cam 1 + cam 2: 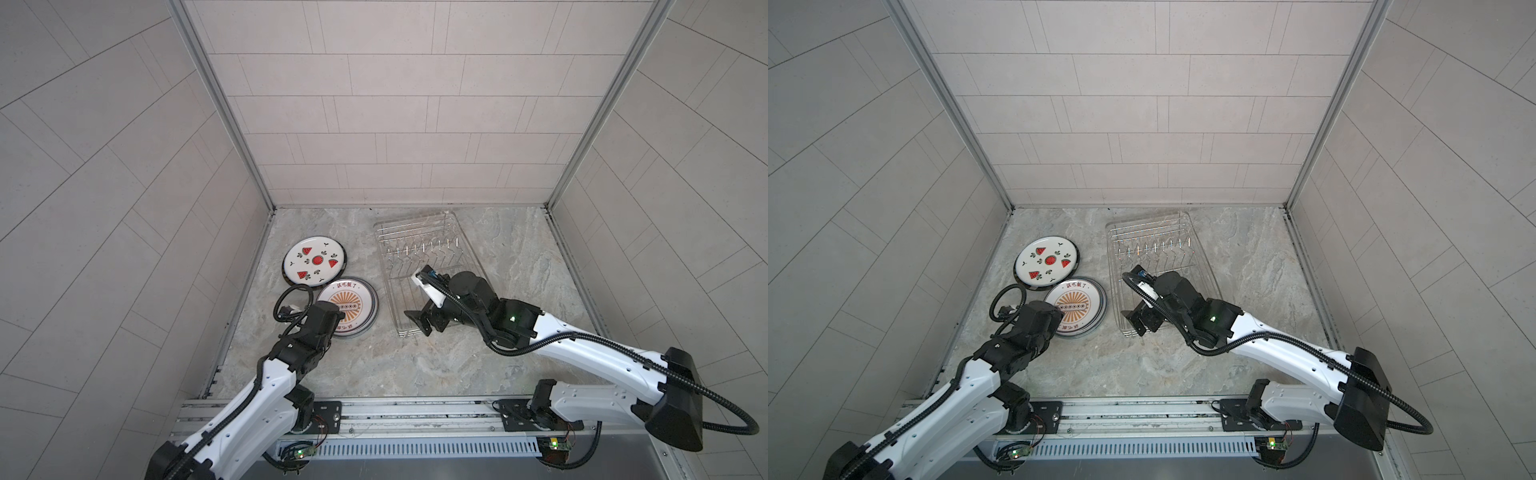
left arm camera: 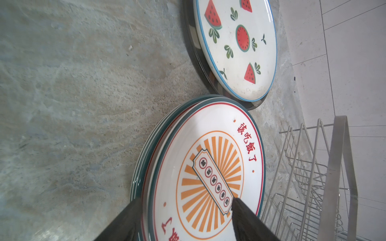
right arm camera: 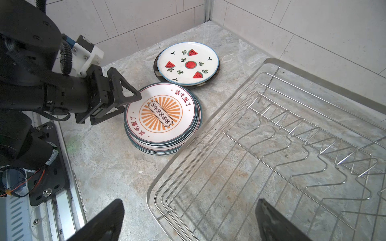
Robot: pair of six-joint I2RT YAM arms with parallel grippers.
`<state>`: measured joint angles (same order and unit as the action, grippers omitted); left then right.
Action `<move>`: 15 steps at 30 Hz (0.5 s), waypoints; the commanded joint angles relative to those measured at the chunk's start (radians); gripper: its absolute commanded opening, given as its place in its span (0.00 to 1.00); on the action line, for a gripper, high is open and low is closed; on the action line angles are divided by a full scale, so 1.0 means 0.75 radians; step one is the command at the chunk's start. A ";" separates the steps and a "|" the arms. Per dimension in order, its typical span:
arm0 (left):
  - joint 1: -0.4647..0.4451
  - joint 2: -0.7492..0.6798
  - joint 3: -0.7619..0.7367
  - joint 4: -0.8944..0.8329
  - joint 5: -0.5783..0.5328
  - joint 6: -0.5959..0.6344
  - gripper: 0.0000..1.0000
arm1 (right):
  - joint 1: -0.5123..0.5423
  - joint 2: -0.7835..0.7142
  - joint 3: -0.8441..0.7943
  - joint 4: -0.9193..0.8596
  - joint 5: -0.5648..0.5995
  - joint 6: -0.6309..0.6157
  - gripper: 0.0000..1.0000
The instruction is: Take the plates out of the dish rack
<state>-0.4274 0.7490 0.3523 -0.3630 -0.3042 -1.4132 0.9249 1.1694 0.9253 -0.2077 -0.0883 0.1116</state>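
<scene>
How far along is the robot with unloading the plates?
Nearly finished, it seems. Done: the rack is empty; plates lie in a sunburst stack and a watermelon plate on a dark plate. In hand: left fingers open at the stack's top rim; right fingers open, empty. Left: probably just backing away.

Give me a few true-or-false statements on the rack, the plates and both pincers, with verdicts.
1. The dish rack holds no plates. True.
2. The watermelon plate lies on the sunburst stack. False: it lies on a dark plate beside that stack.
3. The right pincer is open and holds nothing. True.
4. The left pincer hangs over the dish rack. False: it is open at the sunburst stack's rim.
</scene>
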 commanded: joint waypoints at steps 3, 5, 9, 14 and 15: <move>0.007 -0.087 0.025 -0.118 -0.117 0.034 0.80 | 0.008 -0.070 0.015 0.016 0.064 0.024 1.00; 0.006 -0.135 0.032 -0.160 -0.169 0.044 0.83 | 0.006 -0.100 0.001 0.037 0.117 0.052 1.00; 0.008 -0.221 0.024 -0.069 -0.341 0.182 0.91 | -0.050 -0.159 -0.031 0.097 0.259 0.108 1.00; 0.010 -0.200 -0.005 0.491 -0.368 0.695 1.00 | -0.339 -0.132 0.060 0.019 0.229 0.251 1.00; 0.011 -0.178 0.026 0.534 -0.376 0.766 1.00 | -0.413 -0.118 0.099 -0.025 0.211 0.281 1.00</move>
<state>-0.4255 0.5922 0.3531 -0.2043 -0.5140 -1.1042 0.7120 1.0702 0.9379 -0.1795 0.0536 0.2359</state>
